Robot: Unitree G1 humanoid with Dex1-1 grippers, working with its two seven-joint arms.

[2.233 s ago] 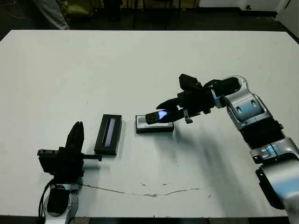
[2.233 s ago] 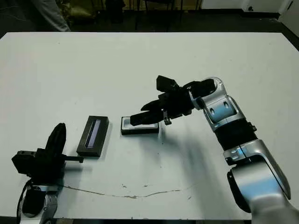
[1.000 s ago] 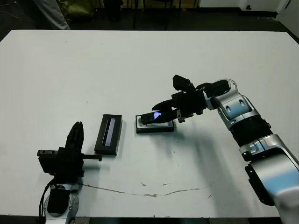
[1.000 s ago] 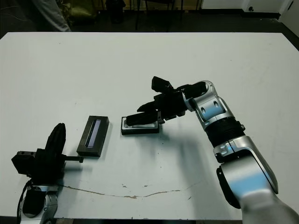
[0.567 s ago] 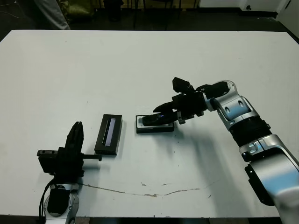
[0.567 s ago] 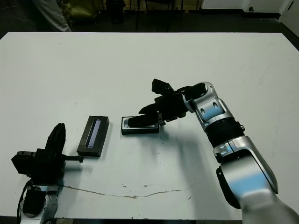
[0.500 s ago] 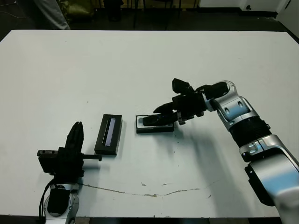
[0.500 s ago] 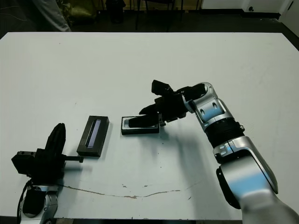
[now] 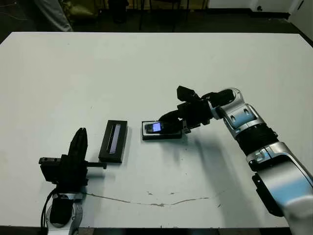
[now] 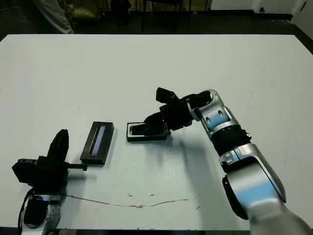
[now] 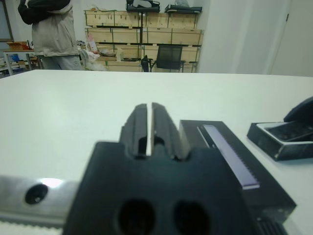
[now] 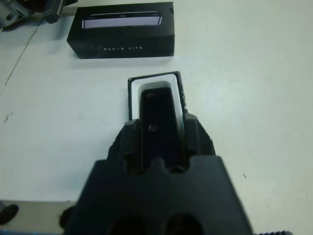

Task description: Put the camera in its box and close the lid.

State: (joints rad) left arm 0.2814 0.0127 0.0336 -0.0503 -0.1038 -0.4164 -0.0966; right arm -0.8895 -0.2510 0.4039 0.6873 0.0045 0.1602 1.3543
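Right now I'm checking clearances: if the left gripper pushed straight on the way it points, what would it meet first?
Probably nothing: the left gripper points over bare table beside the lid, so the way looks free, though depth is unclear.

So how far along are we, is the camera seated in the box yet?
Nearly. The right gripper holds the camera between its fingers, lowered into the box with its white lining showing around the far end; whether it sits fully flat I can't tell. Left to do: release, then fit the lid, which lies on the table beside the box, near the idle, shut left gripper.
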